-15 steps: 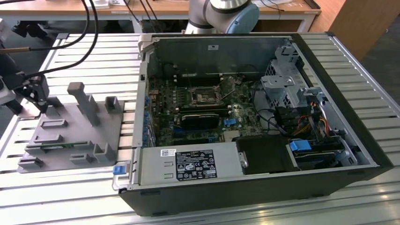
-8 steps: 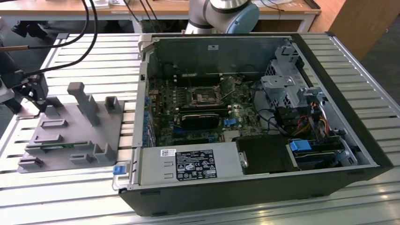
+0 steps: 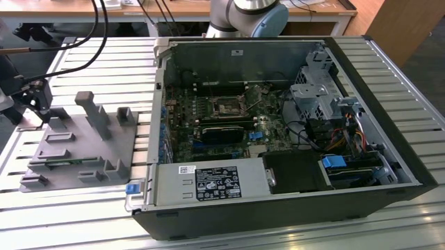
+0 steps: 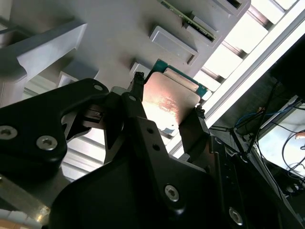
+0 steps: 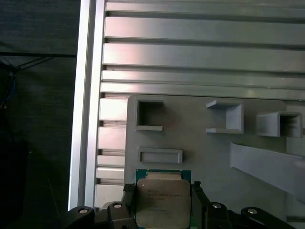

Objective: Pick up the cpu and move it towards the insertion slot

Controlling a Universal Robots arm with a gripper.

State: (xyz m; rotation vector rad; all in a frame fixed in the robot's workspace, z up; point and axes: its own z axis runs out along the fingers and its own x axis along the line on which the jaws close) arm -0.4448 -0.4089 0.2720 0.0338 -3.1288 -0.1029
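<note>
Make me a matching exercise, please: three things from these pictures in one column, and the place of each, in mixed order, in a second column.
Things:
1. the cpu
2. the insertion slot
3. the grey fixture

Places:
A. inside the open computer case
B. between the fingers of the gripper
C. on the slatted table, at the exterior view's left of the case

Pairs: 1-B, 2-A, 3-C
</note>
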